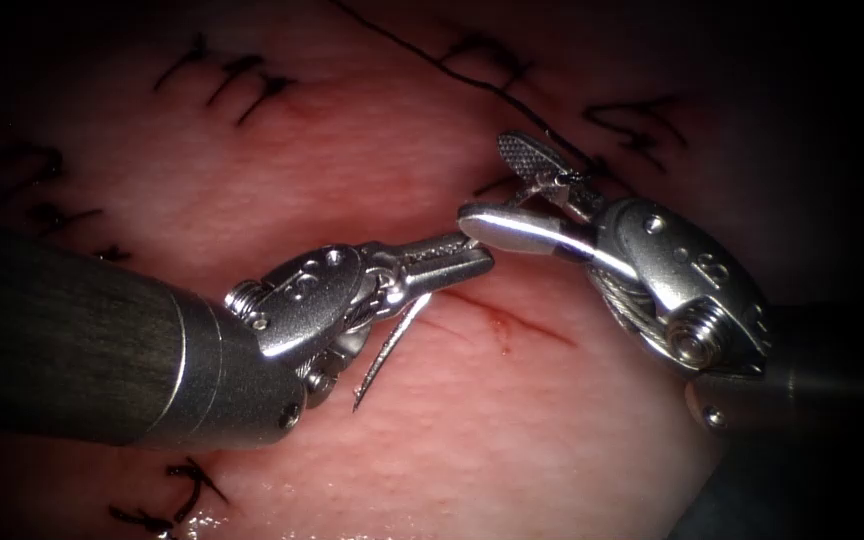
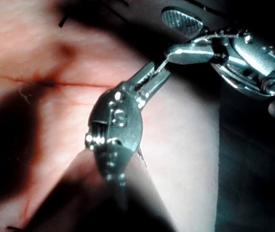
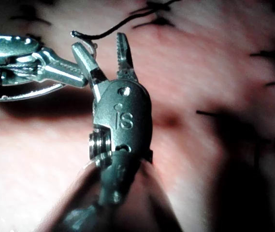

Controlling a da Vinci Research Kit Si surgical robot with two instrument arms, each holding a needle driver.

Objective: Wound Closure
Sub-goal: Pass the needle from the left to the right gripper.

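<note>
My left tool (image 1: 477,255) comes in from the left with its jaws shut on the curved needle (image 1: 392,350). The needle is held near its middle. Its pointed end hangs below the tool, above the tissue (image 1: 282,170) and not in it, just left of the cut (image 1: 512,320). My right tool (image 1: 497,185) stands open, and its lower jaw touches the left tool's tip. Black thread (image 1: 482,85) runs from the far tissue down to the right tool's jaws. In the right wrist view the thread (image 3: 127,21) passes the open right tool (image 3: 98,42). The needle (image 3: 26,94) lies under the left tool (image 3: 77,77).
Dark marks (image 1: 232,80) sit on the tissue at the far left, far right (image 1: 632,120) and near left (image 1: 172,500). A little red fluid lines the cut (image 2: 69,84). The left tool's thick shaft (image 1: 72,340) covers the near left tissue.
</note>
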